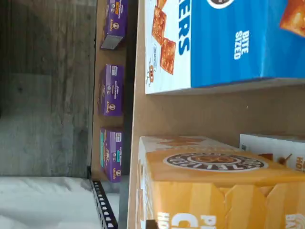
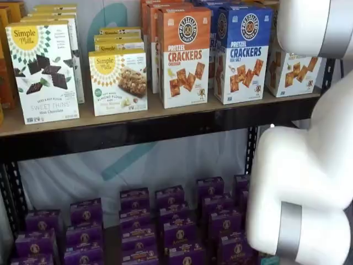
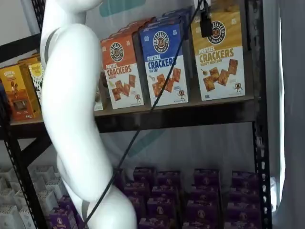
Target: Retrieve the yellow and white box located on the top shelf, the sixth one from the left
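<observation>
The yellow and white Pretzel Crackers box point(image 3: 220, 55) stands at the right end of the top shelf, beside a blue one point(image 3: 164, 59). In a shelf view the white arm point(image 2: 303, 165) hides most of it point(image 2: 289, 72). Only the black fingers of my gripper point(image 3: 206, 21) show, hanging from the view's top edge with a cable, in front of the box's upper part. No gap between them is visible and I cannot tell whether they touch the box. The wrist view, turned on its side, shows the yellow box point(image 1: 214, 191) close up next to the blue box point(image 1: 228, 43).
An orange Pretzel Crackers box point(image 2: 185, 55) and Simple Mills boxes point(image 2: 116, 80) stand further left on the top shelf point(image 2: 154, 124). Several purple boxes point(image 2: 176, 226) fill the lower shelf. A black upright post point(image 3: 257, 119) borders the shelf's right end.
</observation>
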